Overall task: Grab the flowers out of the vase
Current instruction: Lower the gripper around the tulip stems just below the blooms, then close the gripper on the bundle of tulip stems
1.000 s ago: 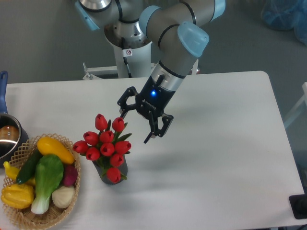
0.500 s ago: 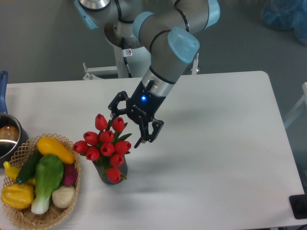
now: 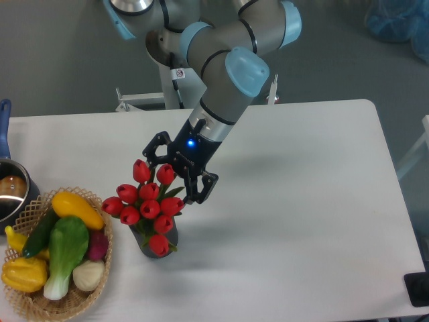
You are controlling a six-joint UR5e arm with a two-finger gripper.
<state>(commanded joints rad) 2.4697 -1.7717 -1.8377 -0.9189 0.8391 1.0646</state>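
The flowers (image 3: 149,205), a bunch of red tulip buds with green leaves, stand in the vase (image 3: 165,243), a short dark grey cylinder mostly hidden under the blooms. My gripper (image 3: 170,176) hangs over the bunch's upper right part, open, its two black fingers spread on either side of the topmost buds. One fingertip lies near the upper left bud, the other (image 3: 193,197) by the right-hand buds. Whether the fingers touch any bud I cannot tell.
A wicker basket (image 3: 27,303) with yellow, green and purple vegetables sits at the front left. A metal pot (image 3: 12,194) with a blue handle stands at the left edge. The robot base (image 3: 175,74) rises behind the table's far edge.
The arm has swung left and slightly down, carrying the open gripper from right of the flowers to over their upper buds. The flowers and vase have not moved.
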